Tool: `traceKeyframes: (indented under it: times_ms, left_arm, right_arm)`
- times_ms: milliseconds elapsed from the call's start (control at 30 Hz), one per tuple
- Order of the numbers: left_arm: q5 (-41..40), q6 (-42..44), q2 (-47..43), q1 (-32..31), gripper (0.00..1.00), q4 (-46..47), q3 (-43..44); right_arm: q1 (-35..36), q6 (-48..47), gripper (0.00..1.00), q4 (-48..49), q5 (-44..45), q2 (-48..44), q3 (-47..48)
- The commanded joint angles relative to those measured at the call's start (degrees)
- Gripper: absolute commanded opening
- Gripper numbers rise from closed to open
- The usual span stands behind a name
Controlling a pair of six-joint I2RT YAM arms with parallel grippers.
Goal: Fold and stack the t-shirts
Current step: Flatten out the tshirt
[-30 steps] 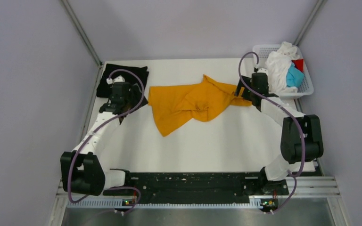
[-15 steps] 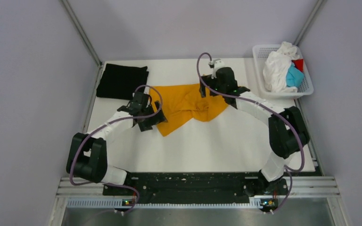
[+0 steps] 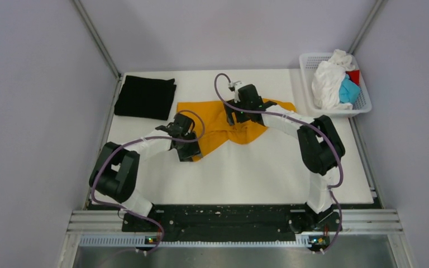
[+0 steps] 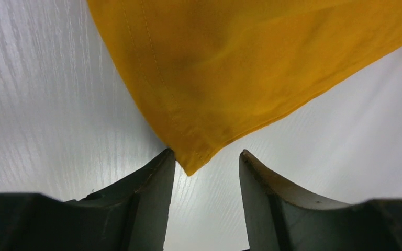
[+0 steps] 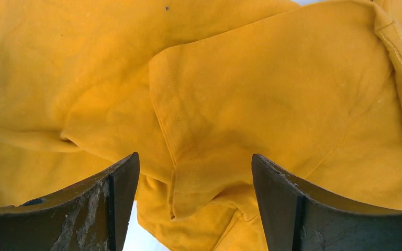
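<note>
Item: orange-yellow shirt (image 3: 215, 129), crumpled on the surface (image 3: 257, 167), centre toward 12 o'clock. Handling, judged: light, limp, creases readily, not fragile; best taken by hem corners or seams. Left hand (image 4: 207, 159): fingers parted narrowly, empty, straddling the shirt's 7 o'clock hem corner. Right hand (image 5: 193, 163): fingers wide, empty, over bunched folds near the shirt's middle.
</note>
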Motion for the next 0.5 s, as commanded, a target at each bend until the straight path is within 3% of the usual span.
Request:
traceKeyframes:
  times_ms: [0,133,200,467]
  left_arm:
    - [-3.14,-0.94,2.77,-1.22,0.50,-0.88,0.99]
    - [-3.89,-1.31,4.37,-1.73,0.24,-1.29,2.17]
    - [-4.90,-1.59,4.16,-1.85,0.00,-1.51,2.30]
    - [-10.03,-2.90,0.83,-1.91,0.00,-2.37,1.93]
  right_arm:
    - [1.32,0.02,0.76,-0.54,1.11,-0.79,0.25]
    - [1.71,0.97,0.74,-0.13,1.39,-1.52,-0.99]
    - [2.01,1.31,0.73,0.49,1.39,-2.01,-2.02]
    - [3.02,0.86,0.60,1.08,3.68,-1.49,-2.82]
